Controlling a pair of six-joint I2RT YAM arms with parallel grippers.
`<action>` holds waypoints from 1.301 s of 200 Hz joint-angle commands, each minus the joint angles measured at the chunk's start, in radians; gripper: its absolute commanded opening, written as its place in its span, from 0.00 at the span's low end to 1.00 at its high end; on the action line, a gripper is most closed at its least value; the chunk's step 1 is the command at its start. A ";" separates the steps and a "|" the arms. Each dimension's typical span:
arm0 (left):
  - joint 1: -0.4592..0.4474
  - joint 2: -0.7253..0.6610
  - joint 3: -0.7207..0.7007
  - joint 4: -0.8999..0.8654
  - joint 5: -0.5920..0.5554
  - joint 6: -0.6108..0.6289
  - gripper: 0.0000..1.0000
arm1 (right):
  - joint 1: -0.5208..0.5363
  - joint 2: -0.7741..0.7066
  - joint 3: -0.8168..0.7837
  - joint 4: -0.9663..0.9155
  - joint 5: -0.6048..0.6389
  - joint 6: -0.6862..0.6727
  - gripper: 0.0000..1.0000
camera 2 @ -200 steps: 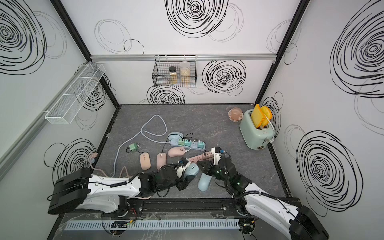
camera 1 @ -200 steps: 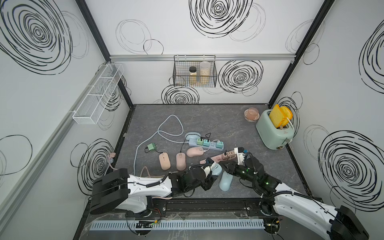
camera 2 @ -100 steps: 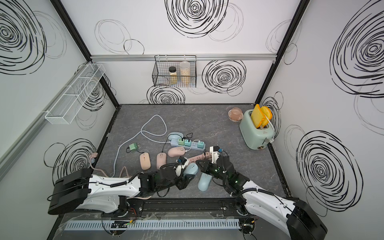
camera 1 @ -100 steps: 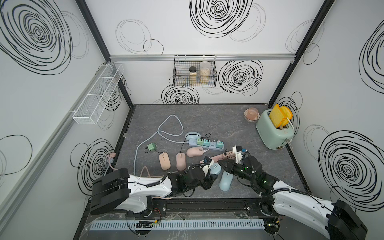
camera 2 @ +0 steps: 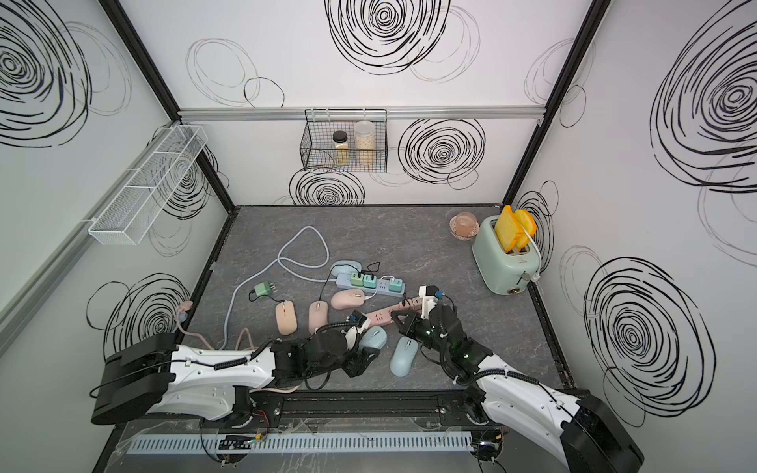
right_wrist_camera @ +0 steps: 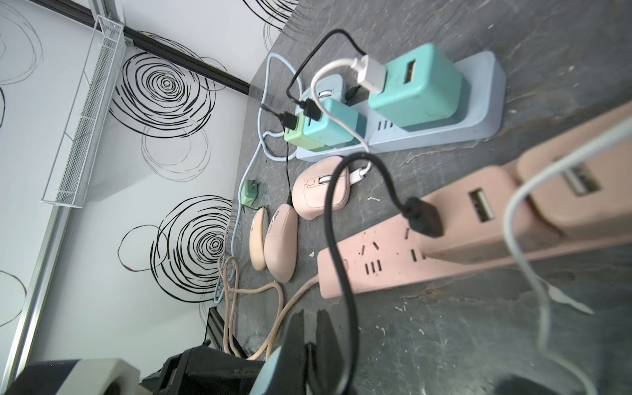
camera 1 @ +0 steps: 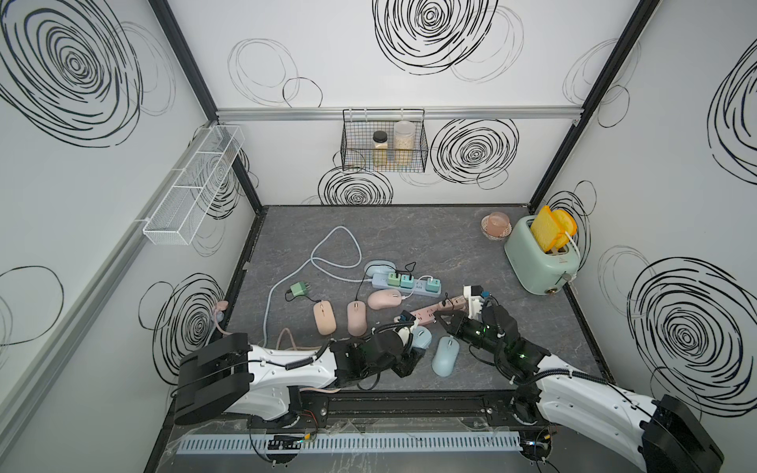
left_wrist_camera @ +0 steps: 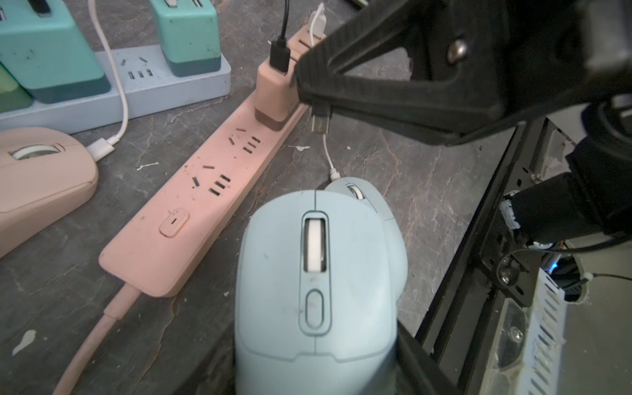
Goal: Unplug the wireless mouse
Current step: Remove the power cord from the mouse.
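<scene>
Left arm lay low along the bottom of both top views, reaching right. The left gripper (camera 1: 413, 349) was clamped round the mouse (camera 1: 422, 336), just below frame centre. The mouse was pale blue and rounded, with a white wheel and an oval button, held above the table (camera 1: 409, 229). Right arm entered from the lower right, angled up and left. The right gripper (camera 1: 439, 317) was pressed together, pinching a black plug (left_wrist_camera: 320, 119). The plug's metal tip stood apart from the mouse, just beside the pink strip (camera 1: 426, 313).
</scene>
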 commanded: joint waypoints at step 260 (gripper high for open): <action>0.091 -0.075 -0.068 -0.358 -0.043 -0.148 0.97 | -0.006 -0.240 0.147 -0.442 0.128 -0.236 0.84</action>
